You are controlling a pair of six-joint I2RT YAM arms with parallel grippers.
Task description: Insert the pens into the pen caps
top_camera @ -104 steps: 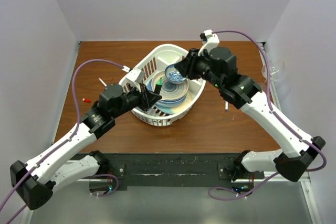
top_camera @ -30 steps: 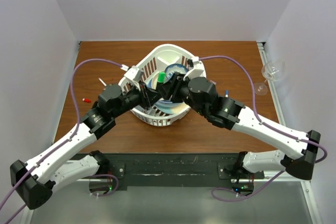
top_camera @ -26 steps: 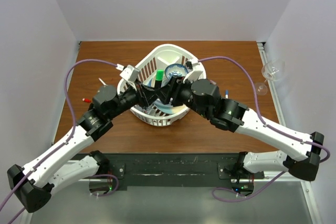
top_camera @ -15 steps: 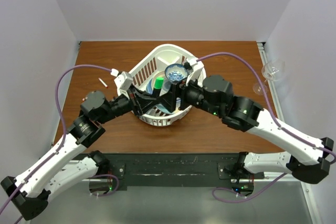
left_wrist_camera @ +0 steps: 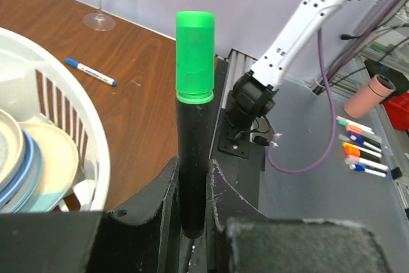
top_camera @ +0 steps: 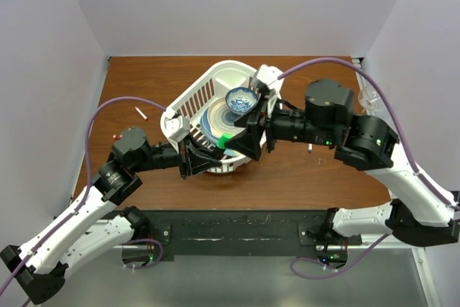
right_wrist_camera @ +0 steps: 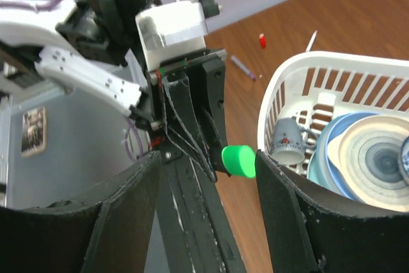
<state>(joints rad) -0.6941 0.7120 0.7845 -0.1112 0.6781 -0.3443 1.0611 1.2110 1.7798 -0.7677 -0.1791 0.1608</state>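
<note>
The left gripper (left_wrist_camera: 192,187) is clamped on the black marker (left_wrist_camera: 192,158) above the near rim of the white basket (top_camera: 188,98). The marker's green cap (right_wrist_camera: 238,161) points straight between the wide-open jaws of the right gripper (right_wrist_camera: 206,177).

A stubby black marker (left_wrist_camera: 192,151) sticks straight out of the left end effector (left_wrist_camera: 193,174), its barrel pinched between the jaws. A bright green cap (left_wrist_camera: 195,52) is seated on its free end. On the counter (left_wrist_camera: 147,62) lie a thin blue-capped white pen (left_wrist_camera: 91,71), a plain white pen (top_camera: 141,113) and a small red cap (right_wrist_camera: 262,40), each well apart from the marker.
</note>
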